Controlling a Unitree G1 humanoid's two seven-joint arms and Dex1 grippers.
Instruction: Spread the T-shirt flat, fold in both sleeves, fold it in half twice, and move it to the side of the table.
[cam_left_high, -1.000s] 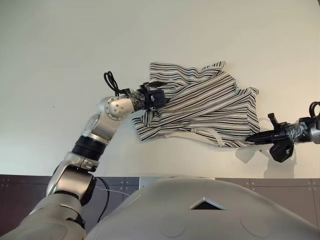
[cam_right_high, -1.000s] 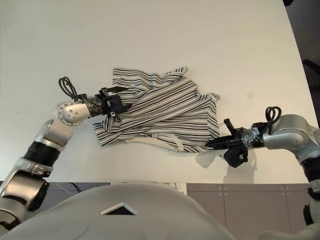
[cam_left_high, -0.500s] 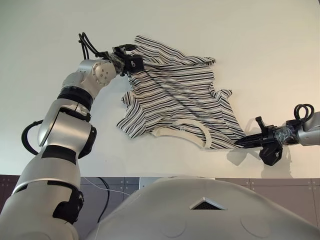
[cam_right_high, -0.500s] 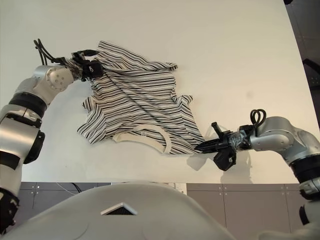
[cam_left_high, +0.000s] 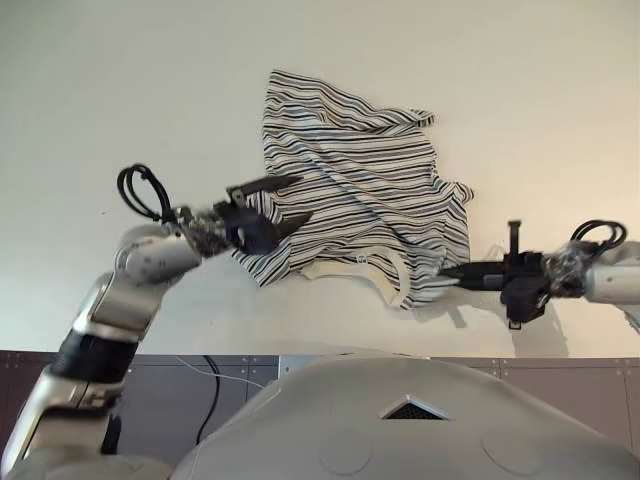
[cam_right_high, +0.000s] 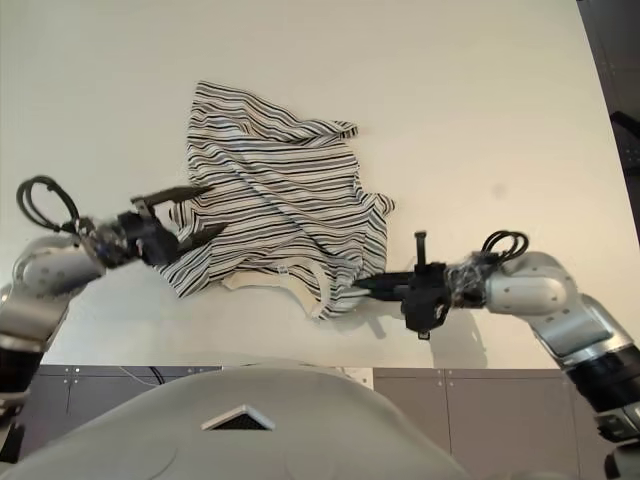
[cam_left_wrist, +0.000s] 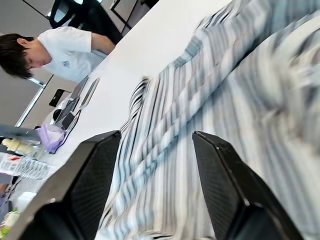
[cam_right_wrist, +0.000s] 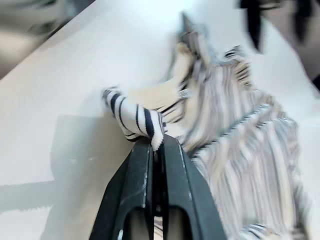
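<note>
The black-and-white striped T-shirt (cam_left_high: 350, 180) lies crumpled on the white table (cam_left_high: 120, 100), its pale collar (cam_left_high: 385, 272) toward the near edge. My left gripper (cam_left_high: 284, 201) hovers open at the shirt's near left edge, with nothing between its fingers; the left wrist view looks past its fingers (cam_left_wrist: 95, 185) onto the striped cloth (cam_left_wrist: 240, 75). At the shirt's near right corner my right gripper (cam_left_high: 450, 270) is shut on a fold of the fabric. The right wrist view shows that pinched striped fold (cam_right_wrist: 142, 122) at the tips of the gripper (cam_right_wrist: 157, 145).
The table's near edge (cam_left_high: 300, 351) runs just in front of both arms. Bare tabletop lies to the left and right of the shirt and beyond it. Small items, among them a purple thing (cam_left_wrist: 50, 136), sit at the far end of the table.
My left gripper rose from the shirt's far left part, drew back toward me and still stands open. My right gripper moved left, still holding the shirt's corner.
</note>
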